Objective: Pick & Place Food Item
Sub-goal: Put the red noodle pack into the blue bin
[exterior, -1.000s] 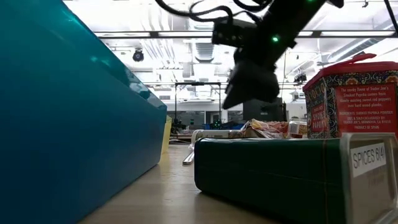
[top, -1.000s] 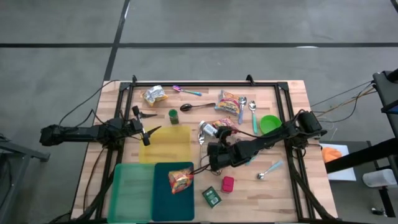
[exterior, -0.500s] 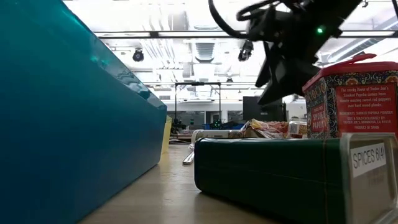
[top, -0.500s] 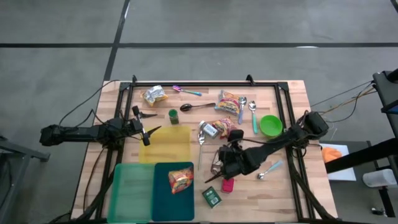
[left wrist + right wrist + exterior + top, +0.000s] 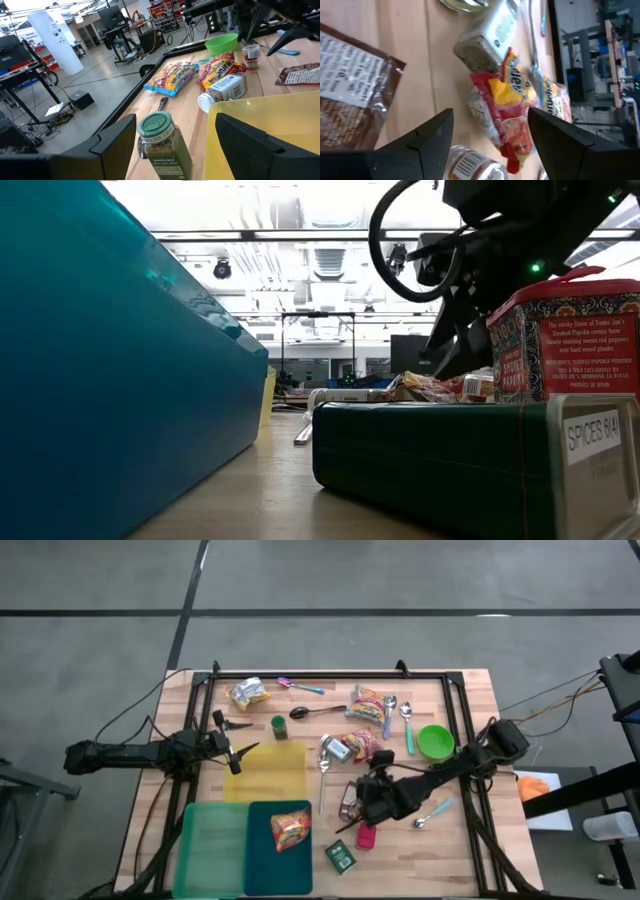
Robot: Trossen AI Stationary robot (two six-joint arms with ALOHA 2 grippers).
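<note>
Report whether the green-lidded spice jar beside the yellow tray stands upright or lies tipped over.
Upright. The green-lidded spice jar stands on its base with the lid on top in the left wrist view; the high view shows its round lid and part of its body beside the yellow tray.

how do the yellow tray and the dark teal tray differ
The yellow tray lies nearer the table's middle and shows nothing inside; the dark teal tray sits at the near edge, beside a lighter green tray, and holds a snack packet. The yellow one looks squarer, the teal one longer and narrower. Both are shallow plastic trays lying flat.
</note>
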